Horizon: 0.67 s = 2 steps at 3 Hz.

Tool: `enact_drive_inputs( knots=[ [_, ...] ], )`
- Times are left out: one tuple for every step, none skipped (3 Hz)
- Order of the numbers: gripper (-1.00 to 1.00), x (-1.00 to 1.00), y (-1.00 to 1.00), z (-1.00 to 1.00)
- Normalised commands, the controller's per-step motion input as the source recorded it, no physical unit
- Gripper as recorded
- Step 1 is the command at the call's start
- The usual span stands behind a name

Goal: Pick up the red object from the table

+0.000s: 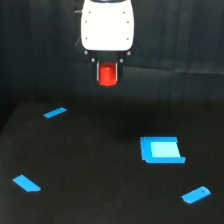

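The red object (107, 74), a small bright red-orange block, hangs between my gripper's (107, 75) two dark fingers, well above the black table (100, 165). The gripper is shut on it. The white gripper body (107, 25) sits at the top centre of the exterior view, in front of the dark curtain. The block's upper part is partly hidden by the fingers.
A blue square piece (161, 149) lies on the table at the exterior view's right. A thin blue piece (55, 113) lies at the far left, another blue piece (27, 183) at the near left, and a blue piece (196, 194) at the near right.
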Motion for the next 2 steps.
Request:
enact_drive_inputs(
  knots=[
    [-0.91, 0.0, -0.03, 0.04],
    [-0.82, 0.0, -0.04, -0.03]
  ],
)
